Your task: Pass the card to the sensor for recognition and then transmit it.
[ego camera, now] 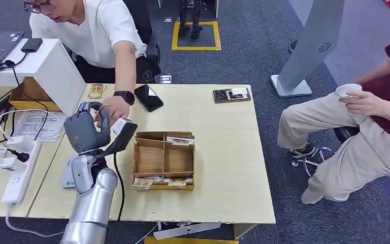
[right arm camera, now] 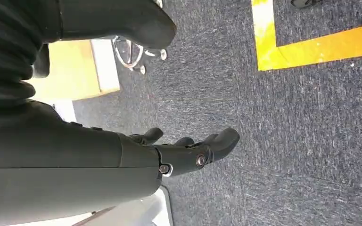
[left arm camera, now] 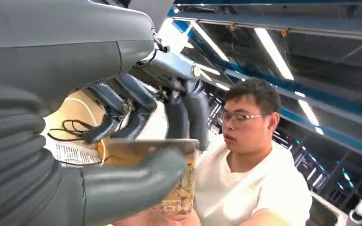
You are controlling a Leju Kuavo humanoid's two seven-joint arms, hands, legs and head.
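My left hand [ego camera: 85, 133] is raised above the table's left part. In the left wrist view its thumb [left arm camera: 127, 181] and fingers [left arm camera: 188, 113] pinch a card [left arm camera: 181, 192] with a brown and yellow print. The black camera [ego camera: 124, 136], pale on top and with a cable running down from it, is mounted on my left wrist. A person in a white shirt reaches a hand [ego camera: 112, 109] to my left hand from behind the table; I cannot tell if that hand grips the card. My right hand [right arm camera: 188, 153] hangs over the carpet, fingers apart and holding nothing.
A cardboard box [ego camera: 164, 160] with compartments and cards sits mid-table. A black phone [ego camera: 148, 97], a second phone and loose cards [ego camera: 96, 91] lie along the far edge. A power strip [ego camera: 16, 175] lies left. Another person [ego camera: 365, 127] sits at the right.
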